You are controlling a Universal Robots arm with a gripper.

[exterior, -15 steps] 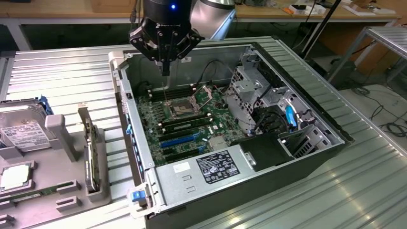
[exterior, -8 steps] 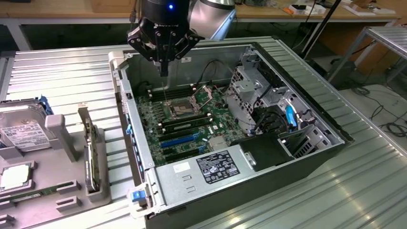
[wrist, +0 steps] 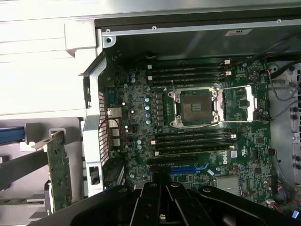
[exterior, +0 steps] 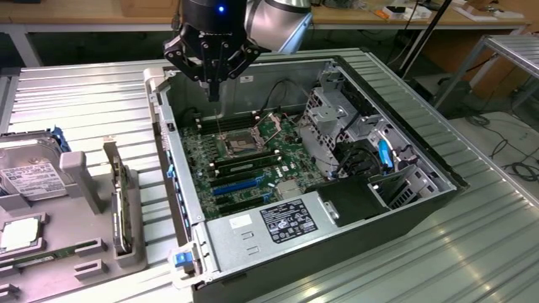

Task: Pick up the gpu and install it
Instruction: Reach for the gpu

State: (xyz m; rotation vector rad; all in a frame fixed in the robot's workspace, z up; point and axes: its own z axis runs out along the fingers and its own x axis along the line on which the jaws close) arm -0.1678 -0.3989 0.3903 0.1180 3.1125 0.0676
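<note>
Standing on its long edge in a grey moulded holder (exterior: 50,265), the gpu (exterior: 120,205) is at the bench (exterior: 84,101) edge on the exterior view's left, just beside the open computer case (exterior: 181,177) and apart from it. It reads as a slim dark slab edge-on; the wrist view shows its greenish, component-studded face (wrist: 59,172) and a thin silvery bracket at one end. Nothing touches it.

The end effector (exterior: 213,95) hangs over the far corner of the case, well away from the card, fingers pressed together and holding nothing; its black, angular linkage (wrist: 164,209) shows above the motherboard (wrist: 136,117).

By my judgement the pick-up has not begun. Grasping a card this thin calls for parted fingers squared to its flat sides and a hold on the bare upper edge, since the holder covers the lower one. Seating it would need the long edge lined up with the blue slot (wrist: 188,170).

The bench is ribbed, shiny sheet metal; the case is painted steel with perforated panels. A silver hard drive (exterior: 29,173) with a white label lies in the same holder.
</note>
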